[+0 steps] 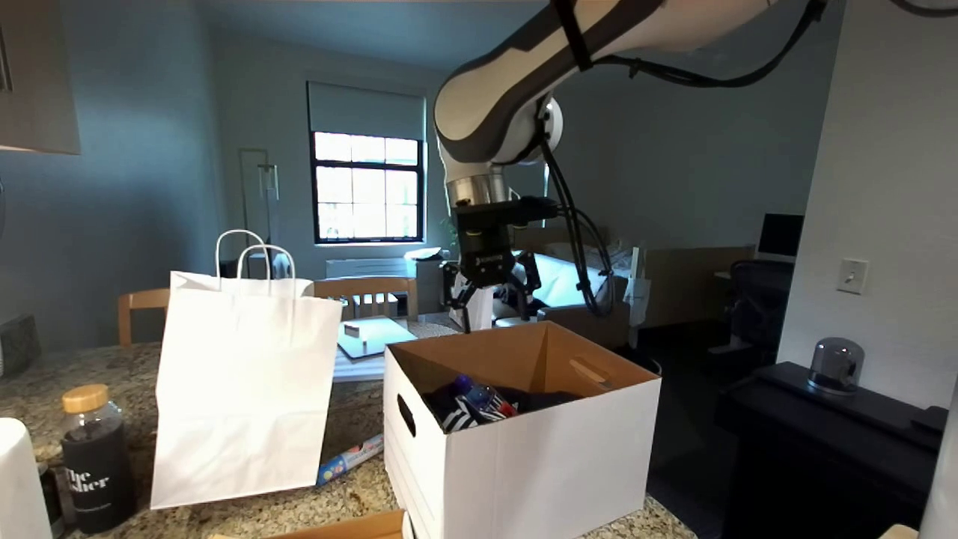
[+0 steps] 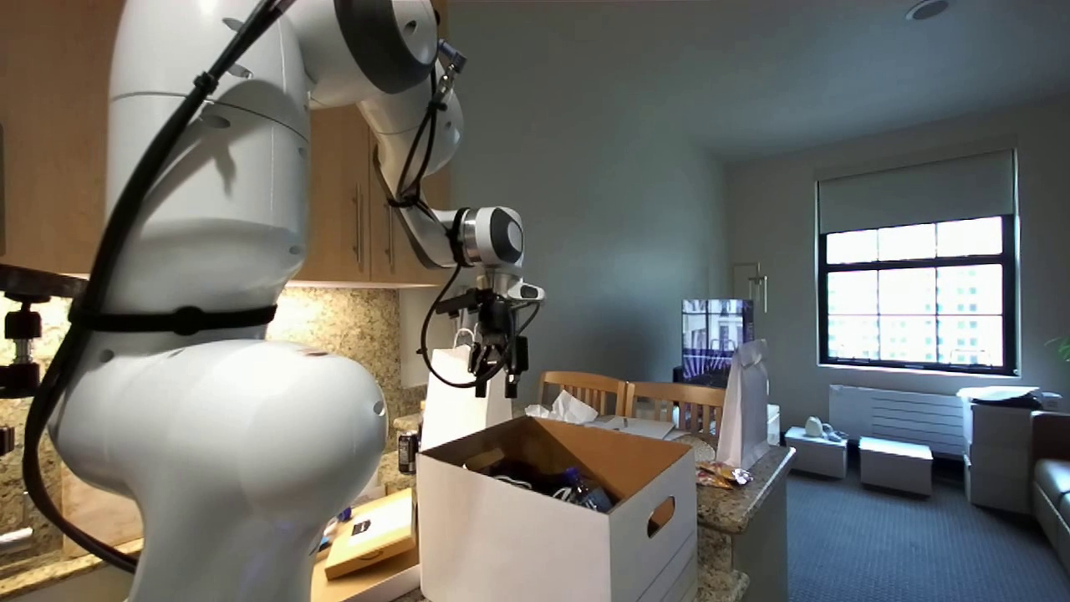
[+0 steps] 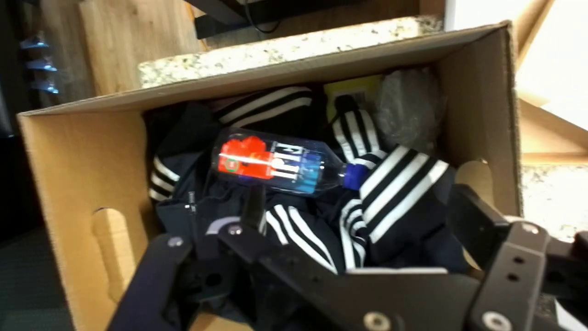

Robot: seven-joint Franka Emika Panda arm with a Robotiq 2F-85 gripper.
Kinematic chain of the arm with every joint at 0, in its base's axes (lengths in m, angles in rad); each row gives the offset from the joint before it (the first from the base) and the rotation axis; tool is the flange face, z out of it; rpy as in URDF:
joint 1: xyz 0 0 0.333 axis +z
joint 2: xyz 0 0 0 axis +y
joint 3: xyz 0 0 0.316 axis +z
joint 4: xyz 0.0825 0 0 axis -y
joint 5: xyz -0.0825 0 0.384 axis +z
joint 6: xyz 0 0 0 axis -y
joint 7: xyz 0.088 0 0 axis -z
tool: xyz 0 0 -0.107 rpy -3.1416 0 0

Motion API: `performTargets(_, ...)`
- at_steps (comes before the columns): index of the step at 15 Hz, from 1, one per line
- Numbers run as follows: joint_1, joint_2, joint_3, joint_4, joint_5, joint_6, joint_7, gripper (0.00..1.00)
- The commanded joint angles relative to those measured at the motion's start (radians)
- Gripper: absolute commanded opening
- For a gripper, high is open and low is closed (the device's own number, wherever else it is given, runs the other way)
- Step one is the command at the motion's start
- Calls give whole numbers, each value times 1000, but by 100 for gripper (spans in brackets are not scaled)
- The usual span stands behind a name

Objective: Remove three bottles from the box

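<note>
In all views the white box [image 1: 554,457] stands on the counter with its top uncovered, brown inside. A clear bottle [image 3: 280,163] with a red and blue label and a blue cap lies on its side on dark, white-striped clothing. The bottle's upper part shows above the near wall in both exterior views. My gripper [image 3: 363,209] is open, its fingers wide apart with nothing between them. It hangs above the box, apart from the bottle, as an exterior view shows the gripper [image 2: 496,390] higher than the rim. What lies beneath the clothing is hidden.
Crumpled clear plastic [image 3: 409,101] and a yellow item [image 3: 351,92] lie in one corner of the box. Beside it stand a white paper bag [image 1: 247,389], a blue tube [image 1: 350,458] and a wooden-capped drink bottle [image 1: 96,457]. A smaller cardboard box [image 2: 372,535] lies near the arm's base.
</note>
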Motion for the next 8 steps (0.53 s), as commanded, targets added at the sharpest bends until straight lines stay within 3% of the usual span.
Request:
performTargets(1,-4,55,3,-15,130,173,-2,100)
performTargets(4,-7,116,-10,2,163,275,-18,100)
performTargets(5,4,90,-8,-4,136,232,0,100)
performTargets(8,12,123,-13,22,105,254,-23,100)
